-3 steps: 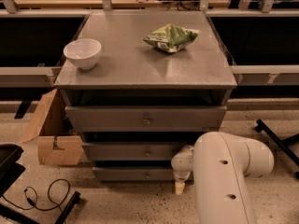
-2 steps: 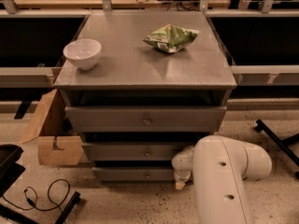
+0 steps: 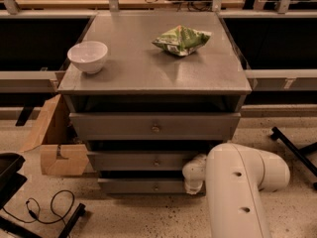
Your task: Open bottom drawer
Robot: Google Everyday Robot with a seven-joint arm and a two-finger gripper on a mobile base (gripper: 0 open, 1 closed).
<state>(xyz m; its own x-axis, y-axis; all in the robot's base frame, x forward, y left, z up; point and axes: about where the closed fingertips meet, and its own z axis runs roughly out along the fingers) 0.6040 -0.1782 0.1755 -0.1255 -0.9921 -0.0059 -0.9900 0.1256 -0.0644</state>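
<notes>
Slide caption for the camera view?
Gripper at the bottom drawer's right end; bowl and green bag on the cabinet top.

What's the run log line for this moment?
task: open bottom drawer | end effector: low, at drawer front's right end, right of knob | cabinet top: bowl, green bag

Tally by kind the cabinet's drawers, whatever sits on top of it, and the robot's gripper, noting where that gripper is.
Grey drawers: 3 (top drawer, middle drawer, bottom drawer)
White bowl: 1
Green snack bag: 1
Gripper: 1, at the right end of the bottom drawer's front
Total: 6
</notes>
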